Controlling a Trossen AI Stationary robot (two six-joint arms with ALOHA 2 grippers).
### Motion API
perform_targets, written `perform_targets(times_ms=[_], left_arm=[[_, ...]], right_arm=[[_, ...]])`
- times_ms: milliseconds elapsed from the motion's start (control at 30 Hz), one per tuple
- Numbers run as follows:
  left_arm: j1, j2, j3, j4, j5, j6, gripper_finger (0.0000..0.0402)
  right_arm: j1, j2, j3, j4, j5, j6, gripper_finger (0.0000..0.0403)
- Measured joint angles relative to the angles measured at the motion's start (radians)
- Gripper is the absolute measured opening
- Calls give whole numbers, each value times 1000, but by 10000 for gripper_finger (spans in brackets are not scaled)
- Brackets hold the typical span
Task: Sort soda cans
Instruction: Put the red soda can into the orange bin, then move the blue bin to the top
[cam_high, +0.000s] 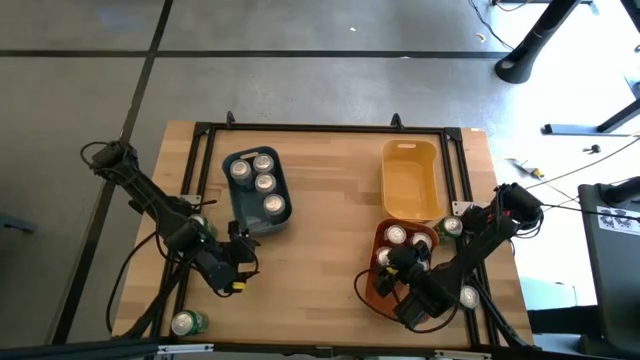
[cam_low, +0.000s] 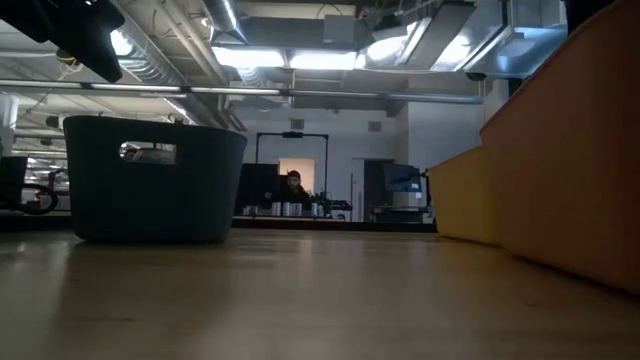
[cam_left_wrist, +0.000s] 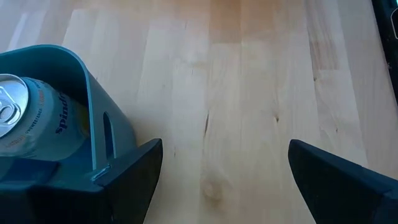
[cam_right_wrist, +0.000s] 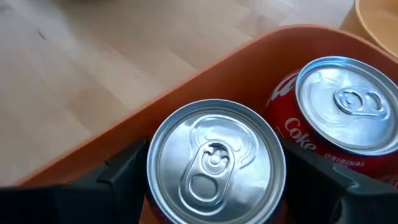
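Right under my right wrist stands a silver-topped can (cam_right_wrist: 216, 160), upright in the orange bin (cam_right_wrist: 186, 81), with the two fingers of my right hand (cam_high: 412, 268) to either side of it; I cannot tell whether they press its wall or merely flank it, so I cannot say whether it is grasped. Just beside it stands a red can (cam_right_wrist: 339, 118), also upright, so both long axes point straight up at my wrist. My left hand (cam_high: 240, 262) hangs released over bare table (cam_left_wrist: 236, 93), its fingers wide apart with nothing between them, just beside the blue-grey bin (cam_high: 242, 212) that holds four cans. One green can (cam_high: 186, 322) lies apart near the table's front edge, toward my left side; my left hand is clearly the nearer one, and I judge it would have to draw back toward that edge to reach it.
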Motion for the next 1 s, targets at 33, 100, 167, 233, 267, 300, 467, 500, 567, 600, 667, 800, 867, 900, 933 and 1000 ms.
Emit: perform_targets(times_ms=[33,100,167,233,267,300,467,500,567,600,667,800,867,900,933,1000], left_arm=[[0,0,0,0,0,0,335],[0,0,0,0,0,-1,335],[0,0,0,1,0,-2,335],[0,0,0,1,0,-2,335],[0,0,0,1,0,-7,335],[0,0,0,1,0,-14,335],[2,0,0,-12,0,-55,335],[4,0,0,-20,0,-72,335],[9,0,0,-35,0,-120,335],[13,0,0,-51,0,-145,335],[18,3,0,-74,-1,-182,335],[25,3,0,-125,-51,-222,335],[34,3,0,-145,-98,-238,335],[43,3,0,-163,-117,-247,335],[55,5,0,-176,-127,-251,335],[89,12,-11,-182,-129,-259,335]], right_arm=[[0,0,0,1,4,0,288],[-5,0,-1,10,13,1,318],[-6,1,-1,26,11,3,356],[-7,1,-1,27,3,3,382],[-6,1,-1,24,-5,0,387],[-6,1,3,17,-19,-10,384],[-5,-11,99,-126,-86,-45,354],[-5,-16,131,-169,-92,-47,350],[-5,-18,201,-253,-96,-50,344],[-5,-17,234,-293,-96,-53,342],[-5,-18,294,-335,-66,-76,341],[-6,-18,364,-320,74,-166,342],[-14,-18,371,-284,129,-207,343],[-19,-18,371,-266,139,-228,343],[-23,-17,370,-253,141,-245,343],[-41,-15,370,-228,136,-288,343]])
